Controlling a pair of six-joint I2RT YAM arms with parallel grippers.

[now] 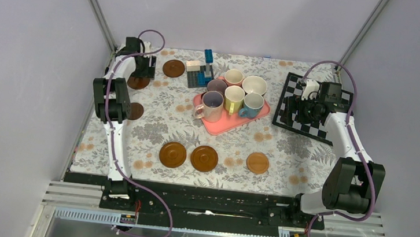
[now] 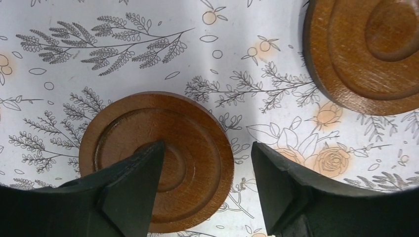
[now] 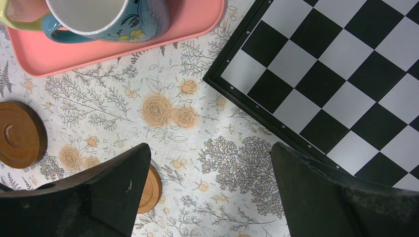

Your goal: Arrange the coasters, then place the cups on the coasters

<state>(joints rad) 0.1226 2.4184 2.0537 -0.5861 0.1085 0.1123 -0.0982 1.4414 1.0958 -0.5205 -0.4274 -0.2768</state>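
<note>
- Coasters (image 1: 204,158): three in a row at lower centre of the top view, three more at upper left.
- Left tool (image 2: 206,148) is spread above a ringed coaster (image 2: 197,148), pinching nothing.
- Right tool (image 3: 210,148) gapes wide over the tabletop (image 3: 232,163), beside the checkerboard (image 3: 336,74).
- Cups (image 1: 234,97) all stand on the pink tray (image 1: 227,126), centre.

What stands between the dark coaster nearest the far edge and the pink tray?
Blue, white and grey blocks stand between that coaster and the tray; the top view shows them.
</note>
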